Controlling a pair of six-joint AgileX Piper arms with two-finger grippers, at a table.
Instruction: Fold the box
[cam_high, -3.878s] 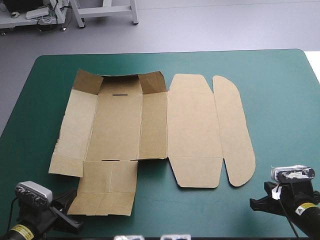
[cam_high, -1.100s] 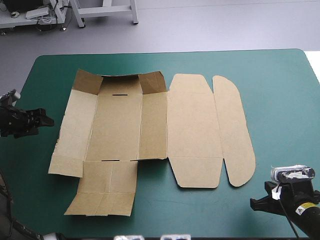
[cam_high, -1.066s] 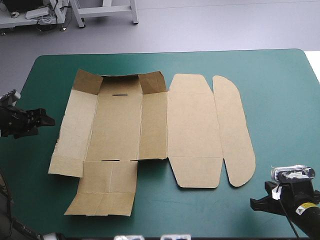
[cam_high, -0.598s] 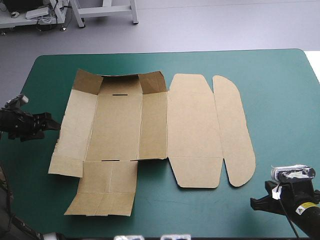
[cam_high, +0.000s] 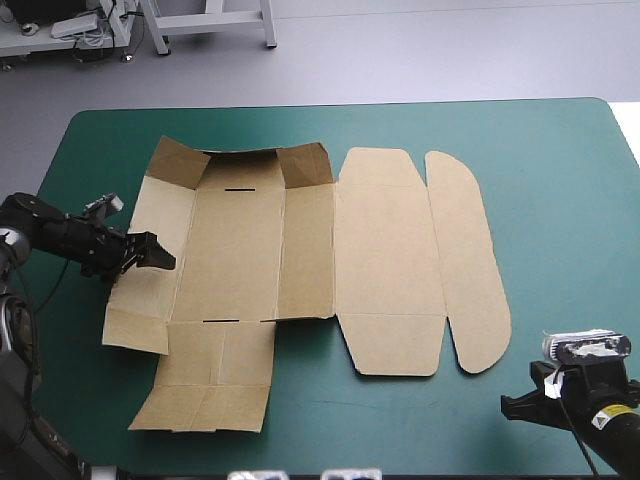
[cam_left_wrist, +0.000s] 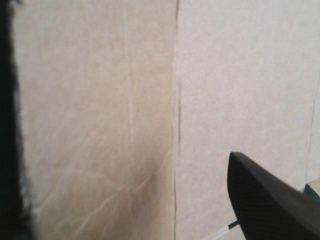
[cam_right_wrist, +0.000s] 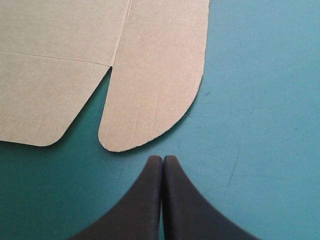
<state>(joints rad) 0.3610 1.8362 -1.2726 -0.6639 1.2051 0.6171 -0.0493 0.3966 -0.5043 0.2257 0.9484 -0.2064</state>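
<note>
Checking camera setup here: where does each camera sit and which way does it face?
High view: above and behind the robot, looking forward and down at the table and box; left gripper over its left panel, right gripper at near right corner.
Left wrist view: above that wrist, close on the box; fingers open.
Right wrist view: above that wrist, facing the rounded flap; fingers shut.
Shared: the rounded flap, in high and right wrist views.

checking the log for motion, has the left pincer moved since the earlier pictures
Yes. The left pincer went from the near-left corner of the table up its left edge, then rightward over the left panel of the box.
</note>
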